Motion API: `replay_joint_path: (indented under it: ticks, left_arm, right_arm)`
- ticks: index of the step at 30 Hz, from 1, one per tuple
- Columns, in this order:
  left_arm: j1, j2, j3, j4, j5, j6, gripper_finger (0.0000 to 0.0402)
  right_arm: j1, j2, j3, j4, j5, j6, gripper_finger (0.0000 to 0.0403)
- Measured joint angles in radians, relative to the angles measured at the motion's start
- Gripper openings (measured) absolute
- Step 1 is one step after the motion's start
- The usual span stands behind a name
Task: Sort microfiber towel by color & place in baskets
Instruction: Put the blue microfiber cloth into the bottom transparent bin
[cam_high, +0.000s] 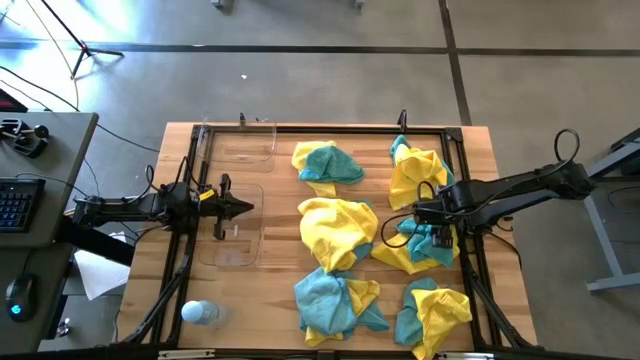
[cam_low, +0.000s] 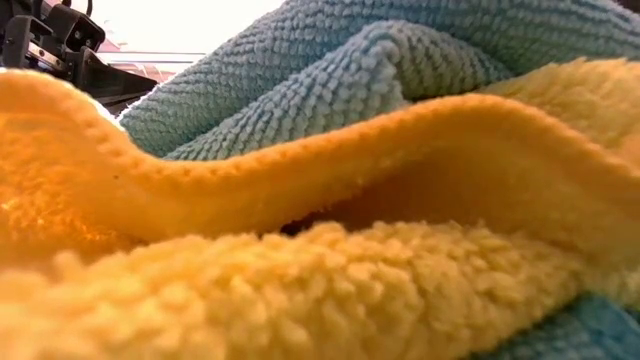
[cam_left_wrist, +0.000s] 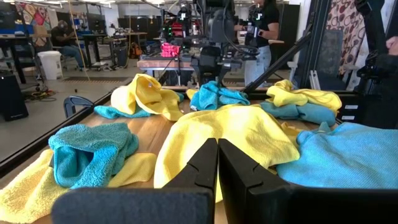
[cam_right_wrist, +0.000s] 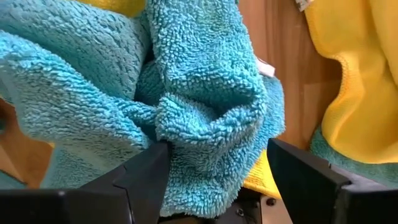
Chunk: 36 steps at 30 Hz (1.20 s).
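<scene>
Right end effector (cam_high: 432, 238) down on teal towel (cam_right_wrist: 205, 112) in pile at right side of surface (cam_high: 280, 215), fingers apart around bunched fold. Left end effector (cam_high: 240, 208) over near basket (cam_high: 232, 252) at left, fingers together. Far basket (cam_high: 240, 142) beyond it. Yellow and teal towels (cam_high: 338, 232) scattered centre and right.

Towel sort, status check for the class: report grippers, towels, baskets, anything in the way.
Left gripper shut, empty, over near basket. Right gripper open, straddling a teal towel in the right-side pile. Both baskets empty; far basket clear too. No obstruction seen.
</scene>
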Motion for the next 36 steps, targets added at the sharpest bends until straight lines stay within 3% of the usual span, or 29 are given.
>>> replay_joint_path:
  ticks: [6,11,26,30,33,36]
  left_arm:
    - [0.000,0.000,0.000,0.000,0.000,0.000,0.0000]
    - [0.000,0.000,0.000,0.000,0.000,0.000,0.0000]
    - [0.000,0.000,0.000,0.023,0.000,-0.003,0.0000]
    - [0.000,0.000,0.000,0.074,0.000,-0.098,0.0000]
    - [0.000,0.000,0.000,0.137,0.000,-0.204,0.0000]
    - [0.001,0.000,0.022,0.171,0.000,-0.218,0.0000]
  right_arm:
    - [0.000,0.000,0.000,0.030,-0.001,0.000,0.0262]
    - [0.000,0.000,0.000,0.043,0.001,-0.028,0.0237]
    - [0.000,0.000,0.010,0.007,-0.018,0.050,0.0063]
    - [0.000,0.000,0.083,-0.069,-0.018,0.051,0.0008]
    - [0.000,0.000,0.173,-0.135,-0.002,0.068,0.0015]
    - [0.000,0.000,0.276,-0.200,0.026,0.073,0.0009]
